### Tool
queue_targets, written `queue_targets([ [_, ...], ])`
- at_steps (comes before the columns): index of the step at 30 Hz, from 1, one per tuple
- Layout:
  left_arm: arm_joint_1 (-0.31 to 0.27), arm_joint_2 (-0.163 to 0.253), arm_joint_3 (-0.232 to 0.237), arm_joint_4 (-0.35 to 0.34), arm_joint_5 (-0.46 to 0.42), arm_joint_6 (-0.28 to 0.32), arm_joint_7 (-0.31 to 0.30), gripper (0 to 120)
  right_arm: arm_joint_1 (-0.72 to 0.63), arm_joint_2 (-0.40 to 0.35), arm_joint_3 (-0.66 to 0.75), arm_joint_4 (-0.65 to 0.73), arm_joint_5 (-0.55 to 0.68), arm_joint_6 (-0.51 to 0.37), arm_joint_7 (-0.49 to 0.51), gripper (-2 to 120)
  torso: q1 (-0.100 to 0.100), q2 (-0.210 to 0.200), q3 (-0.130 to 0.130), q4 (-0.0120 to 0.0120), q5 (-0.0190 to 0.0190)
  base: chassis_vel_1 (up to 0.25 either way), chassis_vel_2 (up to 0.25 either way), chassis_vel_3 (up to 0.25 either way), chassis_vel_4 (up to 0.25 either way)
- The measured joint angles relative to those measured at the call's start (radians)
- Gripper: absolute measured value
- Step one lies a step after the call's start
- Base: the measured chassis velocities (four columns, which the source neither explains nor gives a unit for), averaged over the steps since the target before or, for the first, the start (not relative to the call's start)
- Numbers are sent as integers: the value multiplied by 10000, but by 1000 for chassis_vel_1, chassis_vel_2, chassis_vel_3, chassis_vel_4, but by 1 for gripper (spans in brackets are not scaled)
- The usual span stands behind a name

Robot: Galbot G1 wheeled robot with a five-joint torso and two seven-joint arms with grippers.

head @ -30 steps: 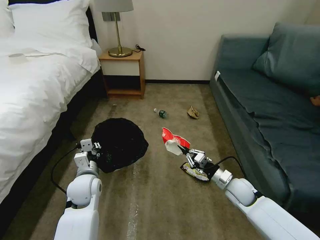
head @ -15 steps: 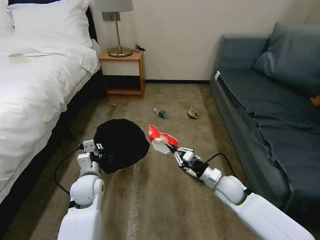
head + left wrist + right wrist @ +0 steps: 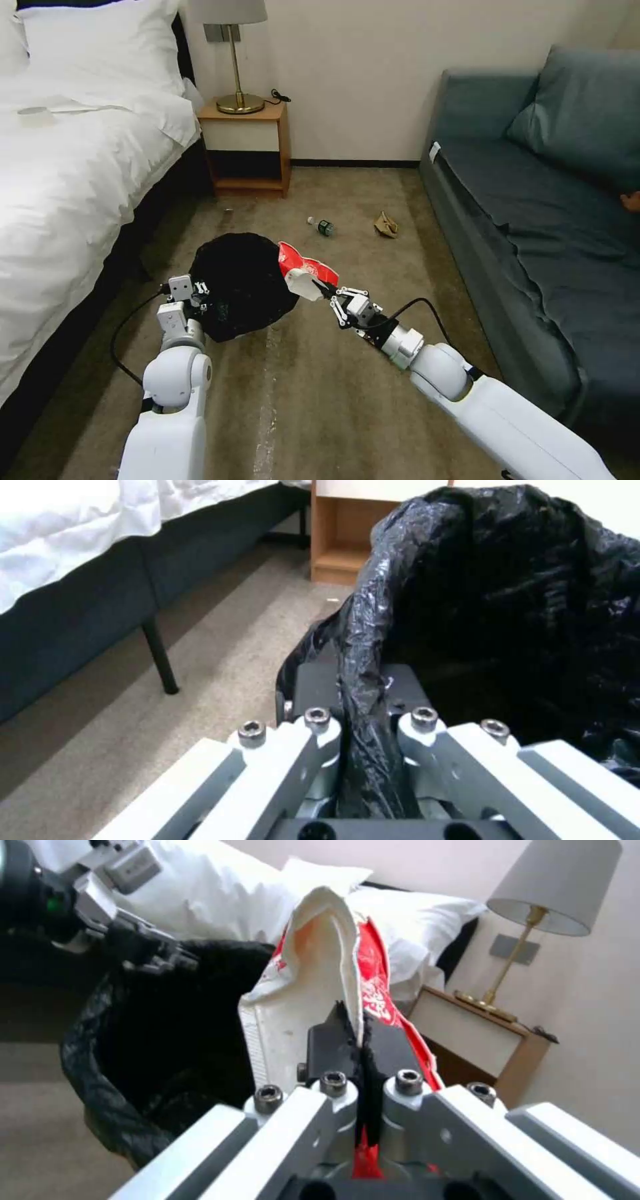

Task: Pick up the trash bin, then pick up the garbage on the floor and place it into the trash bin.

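The trash bin (image 3: 243,287), lined with a crinkled black bag, hangs tilted just above the carpet. My left gripper (image 3: 199,298) is shut on its near rim, and the bag fold (image 3: 363,720) is pinched between the fingers. My right gripper (image 3: 325,292) is shut on the red-and-white crumpled wrapper (image 3: 303,269), holding it upright at the bin's right edge. In the right wrist view the wrapper (image 3: 320,965) stands beside the bin's dark opening (image 3: 167,1015). A small clear bottle (image 3: 323,227) and crumpled brown paper (image 3: 386,225) lie on the floor beyond.
A white bed (image 3: 67,167) runs along the left. A wooden nightstand (image 3: 248,143) with a brass lamp (image 3: 235,67) stands against the back wall, and a blue-grey sofa (image 3: 533,220) lines the right. Open carpet (image 3: 313,400) lies between them.
My right gripper has carried the red-and-white wrapper left and forward, from mid-floor to the bin's right edge. The left gripper and the bin have barely shifted.
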Motion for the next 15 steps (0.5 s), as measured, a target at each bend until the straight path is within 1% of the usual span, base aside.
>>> queue_targets([
  [3, -59, -46, 22, 60, 9, 0, 0, 5, 433, 173, -428, -163, 22, -11, 195, 0, 0, 0, 0, 0, 0, 0, 0, 0, 0],
  [6, -69, -56, 26, 75, 9, 0, 0, 5, 594, 244, -569, -221, 37, -29, 229, 0, 0, 0, 0, 0, 0, 0, 0, 0, 0],
  [10, -76, -66, 28, 74, 0, 0, -8, 5, 1224, 567, -1126, -549, 138, -91, 295, 0, 0, 0, 0, 1, -1, 0, 0, 0, 0],
  [15, -76, -99, 20, 69, -36, -3, -12, 5, 1430, 837, -1467, -835, 157, -111, 349, 0, 0, 0, 0, 0, 0, 0, 0, 0, 0],
])
